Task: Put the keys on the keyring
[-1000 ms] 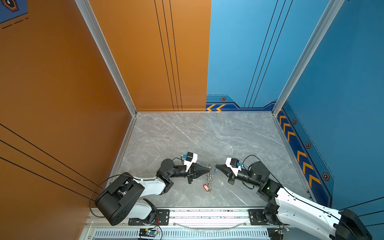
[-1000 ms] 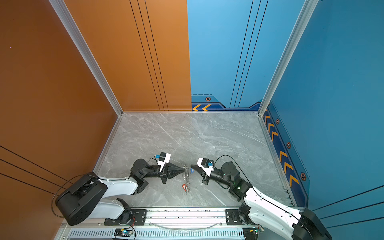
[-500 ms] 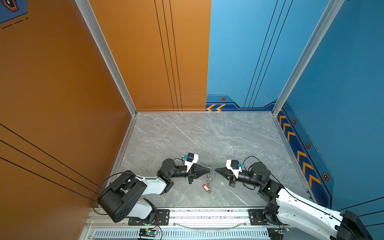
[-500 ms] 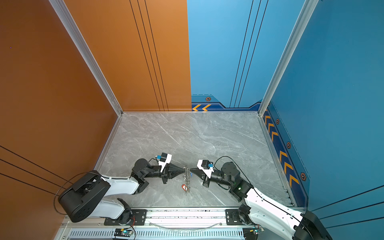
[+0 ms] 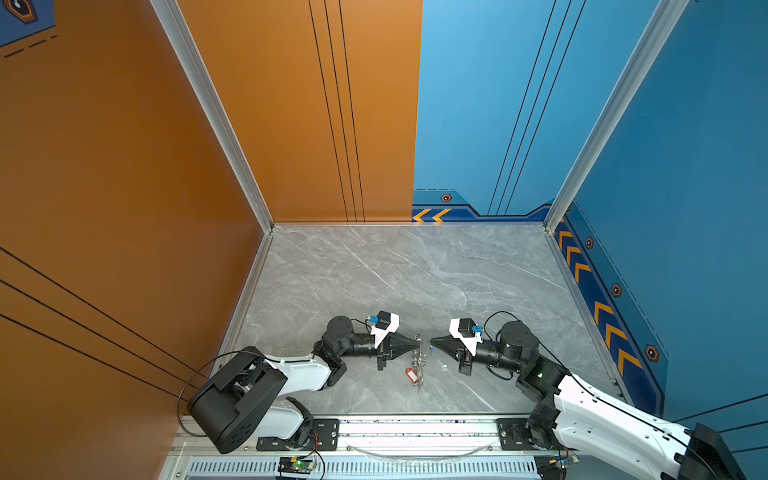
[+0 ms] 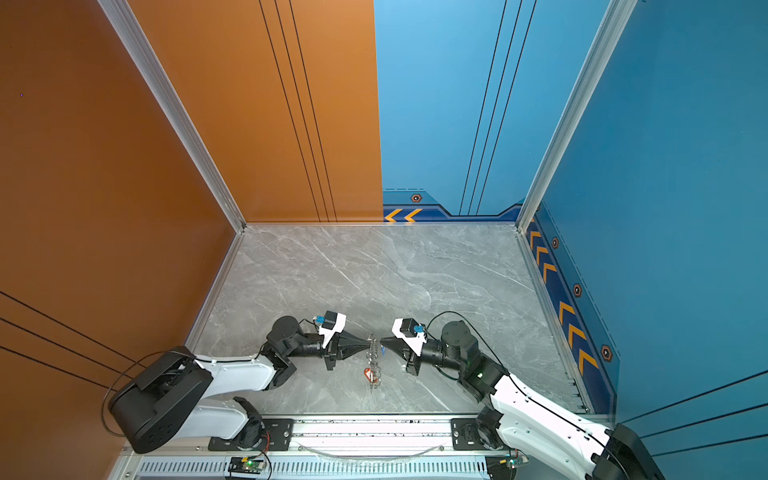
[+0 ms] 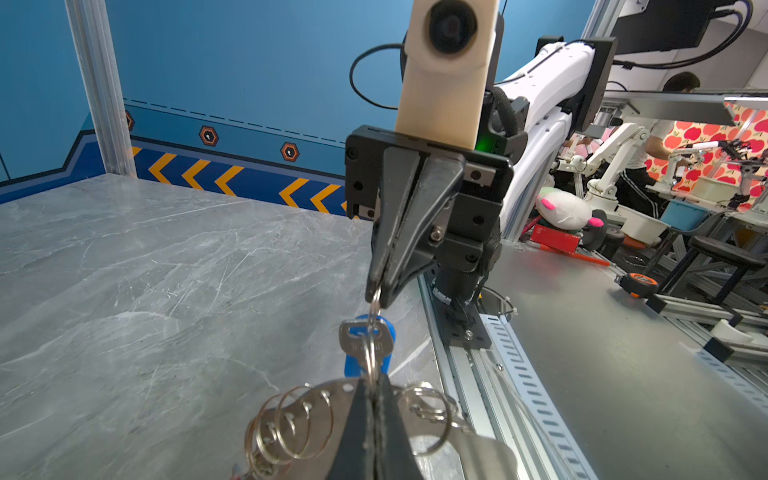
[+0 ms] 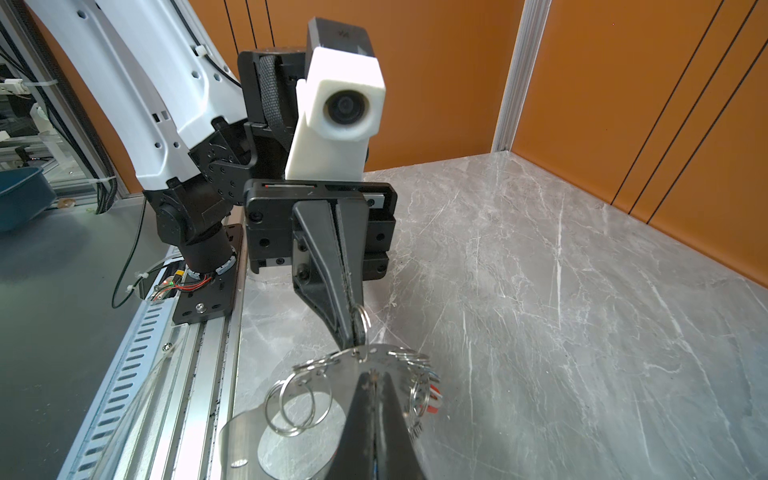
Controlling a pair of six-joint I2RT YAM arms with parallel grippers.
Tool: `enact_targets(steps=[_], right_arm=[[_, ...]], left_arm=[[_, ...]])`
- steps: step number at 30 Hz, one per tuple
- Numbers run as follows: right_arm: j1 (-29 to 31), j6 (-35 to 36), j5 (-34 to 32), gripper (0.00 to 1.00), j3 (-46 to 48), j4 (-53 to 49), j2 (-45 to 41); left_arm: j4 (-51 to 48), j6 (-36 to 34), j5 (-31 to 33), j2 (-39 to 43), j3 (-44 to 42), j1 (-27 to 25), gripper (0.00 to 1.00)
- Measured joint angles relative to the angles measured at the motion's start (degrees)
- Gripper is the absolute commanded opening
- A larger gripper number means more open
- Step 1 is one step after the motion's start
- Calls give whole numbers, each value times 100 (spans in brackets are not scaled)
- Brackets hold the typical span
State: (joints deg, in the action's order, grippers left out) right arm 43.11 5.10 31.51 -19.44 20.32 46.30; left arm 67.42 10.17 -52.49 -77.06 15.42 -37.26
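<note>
Grey marble counter (image 5: 374, 270) floors the booth, bare except for the work near the middle of its front edge. Both arms reach in low from the front corners and meet there tip to tip. Over the last second the right tool (image 5: 432, 341) has shifted into line with the left tool (image 5: 415, 341), leaving only a narrow gap between their points. The left one has sunk a little and is still moving. I take it the lining-up is finished and the threading itself is in hand.

The left tool is clamped tight on the top rim of the keyring (image 5: 419, 361). This plate stands on edge between the arms, its lower end toward the front edge. Whether that end rests on the counter I cannot tell. The right tool is pinched fully closed on the small ring of the blue-tagged key (image 7: 365, 338), which dangles just beside the plate's rim in the left wrist view. That key is not yet clearly on the keyring.

A red tag (image 5: 411, 375) hangs by the plate's lower part, on the left arm's side. Loose split rings (image 7: 291, 419) crowd the rim on both sides of the grip and, I judge, could snag the key's ring as it goes on. The front rail (image 5: 415, 424) lies near but apart.
</note>
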Motion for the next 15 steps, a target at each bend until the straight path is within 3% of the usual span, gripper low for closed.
enact_targets(steps=[15], right_arm=[[76, 136, -197, 0, 0, -74, 0]], left_arm=[[-870, -632, 260, 216, 48, -33, 0]])
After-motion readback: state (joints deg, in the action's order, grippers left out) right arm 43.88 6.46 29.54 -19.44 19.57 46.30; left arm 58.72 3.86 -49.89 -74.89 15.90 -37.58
